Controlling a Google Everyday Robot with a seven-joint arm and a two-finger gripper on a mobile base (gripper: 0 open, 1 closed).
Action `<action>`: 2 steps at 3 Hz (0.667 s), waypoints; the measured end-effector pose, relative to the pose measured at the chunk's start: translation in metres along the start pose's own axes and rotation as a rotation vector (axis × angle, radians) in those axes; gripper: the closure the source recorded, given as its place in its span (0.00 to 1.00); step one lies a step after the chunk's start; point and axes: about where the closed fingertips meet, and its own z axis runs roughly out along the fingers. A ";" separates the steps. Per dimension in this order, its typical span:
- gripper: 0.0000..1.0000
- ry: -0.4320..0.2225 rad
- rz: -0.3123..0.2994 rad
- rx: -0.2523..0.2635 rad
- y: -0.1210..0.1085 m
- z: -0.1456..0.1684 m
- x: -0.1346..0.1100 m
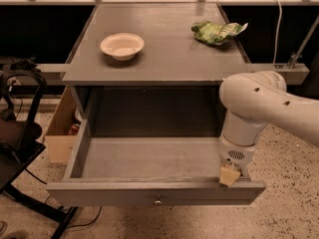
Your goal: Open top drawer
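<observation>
The top drawer is a wide grey wooden drawer. It stands pulled far out from under the grey table, and its inside is bare. A small round metal knob sits at the centre of its flat front. My gripper hangs from the white arm at the drawer's right front corner, just behind the front panel. Only a tan finger tip shows there.
On the grey tabletop lie a cream bowl at the left and a crumpled green bag at the back right. A cardboard box stands left of the drawer. A black chair is further left.
</observation>
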 end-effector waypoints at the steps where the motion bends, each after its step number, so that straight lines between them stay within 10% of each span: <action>1: 0.58 0.000 0.000 0.000 0.000 0.000 0.000; 2: 0.27 0.000 0.000 0.000 0.000 0.000 0.000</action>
